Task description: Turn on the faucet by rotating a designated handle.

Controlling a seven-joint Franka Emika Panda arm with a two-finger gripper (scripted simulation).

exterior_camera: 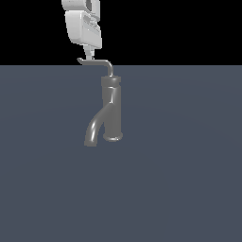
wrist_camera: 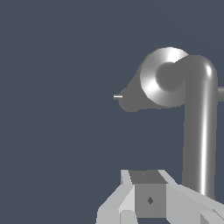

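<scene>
The faucet (exterior_camera: 112, 108) is a grey metal tap that stands upright on the dark floor, its thick spout (exterior_camera: 94, 128) curving down toward the exterior view's left. The handle (exterior_camera: 97, 62) is a thin bent rod on top, reaching to the exterior view's left with a small upturned tip. My gripper (exterior_camera: 88, 55) hangs straight above the rod near its tip, fingers pressed together with nothing between them, just above or touching it. In the wrist view the handle (wrist_camera: 199, 131) runs beside the shut gripper (wrist_camera: 148, 192), and the faucet (wrist_camera: 159, 81) top shows beyond.
Flat dark grey floor (exterior_camera: 189, 165) all around the tap. Nothing else is in view.
</scene>
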